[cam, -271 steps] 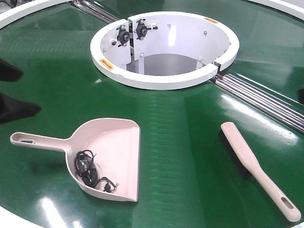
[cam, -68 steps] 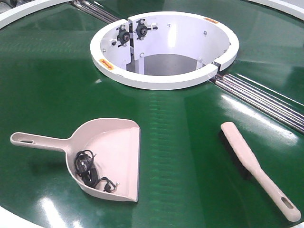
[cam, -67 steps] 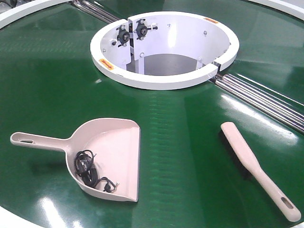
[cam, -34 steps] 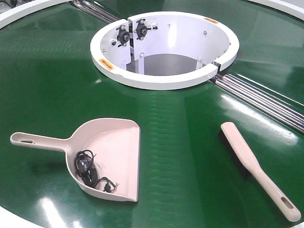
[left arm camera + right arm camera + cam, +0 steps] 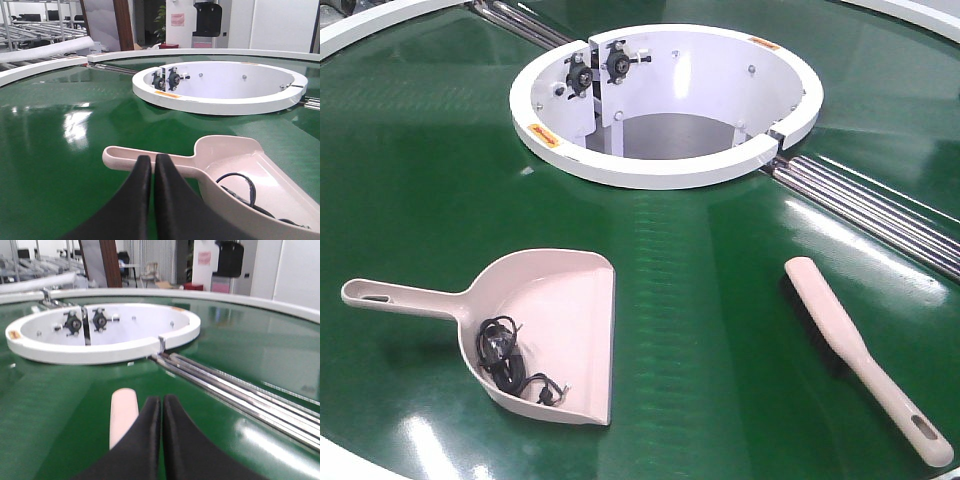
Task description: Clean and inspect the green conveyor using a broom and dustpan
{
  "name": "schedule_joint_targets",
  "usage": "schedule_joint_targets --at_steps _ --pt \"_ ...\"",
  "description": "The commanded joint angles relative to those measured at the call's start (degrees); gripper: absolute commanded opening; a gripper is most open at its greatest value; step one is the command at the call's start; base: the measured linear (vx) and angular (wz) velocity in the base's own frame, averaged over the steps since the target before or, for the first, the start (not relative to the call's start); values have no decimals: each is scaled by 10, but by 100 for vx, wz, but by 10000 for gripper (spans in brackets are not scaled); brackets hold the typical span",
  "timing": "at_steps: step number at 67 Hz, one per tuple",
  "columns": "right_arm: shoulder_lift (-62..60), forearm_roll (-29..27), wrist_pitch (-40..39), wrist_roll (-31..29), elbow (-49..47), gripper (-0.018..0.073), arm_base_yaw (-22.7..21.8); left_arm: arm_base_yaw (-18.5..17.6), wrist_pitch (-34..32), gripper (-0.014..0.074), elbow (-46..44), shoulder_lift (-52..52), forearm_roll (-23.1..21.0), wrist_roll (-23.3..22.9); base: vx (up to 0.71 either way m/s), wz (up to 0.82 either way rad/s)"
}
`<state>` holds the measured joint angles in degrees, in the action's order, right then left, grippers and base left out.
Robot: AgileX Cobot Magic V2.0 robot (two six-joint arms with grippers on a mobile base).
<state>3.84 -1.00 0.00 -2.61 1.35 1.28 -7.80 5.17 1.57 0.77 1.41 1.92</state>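
The pale pink dustpan [image 5: 550,330] lies on the green conveyor [image 5: 700,300] at front left, handle pointing left, with a tangle of black wire [image 5: 505,355] inside its scoop. To the right lies the broom [image 5: 865,360], bristles down, its slotted handle end toward the front right. Neither gripper shows in the front view. In the left wrist view my left gripper [image 5: 153,160] is shut and empty, well above the dustpan [image 5: 235,170] handle. In the right wrist view my right gripper [image 5: 161,401] is shut and empty, with the broom [image 5: 123,412] tip just to its left.
A white ring-shaped housing [image 5: 665,165] with black bearings inside sits in the middle of the belt. Silver rollers [image 5: 870,205] run diagonally at the right and more rollers [image 5: 520,22] at the top left. White edging [image 5: 350,462] borders the front left corner.
Four seconds ago black gripper parts showed at the left edge of the front view; they have left that view. The dustpan and broom have not moved.
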Motion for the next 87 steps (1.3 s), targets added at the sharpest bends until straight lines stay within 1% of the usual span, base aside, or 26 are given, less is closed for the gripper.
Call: schedule_joint_targets --at_steps 1,8,25,45,87 --pt "-21 2 -79 2 15 -9 -4 1 -45 -8 18 8 -1 -6 0 0" --pt "-56 4 -71 1 15 -9 -3 1 -45 -8 18 8 -1 -6 0 0" --pt "-54 3 -51 -6 15 -9 -3 1 -45 -8 18 8 -1 -6 0 0" --pt "-54 3 18 -3 15 -9 -3 1 -45 -8 18 8 -1 -6 0 0" --pt "-54 3 18 -3 15 -9 -3 1 -45 -8 18 8 -1 -6 0 0"
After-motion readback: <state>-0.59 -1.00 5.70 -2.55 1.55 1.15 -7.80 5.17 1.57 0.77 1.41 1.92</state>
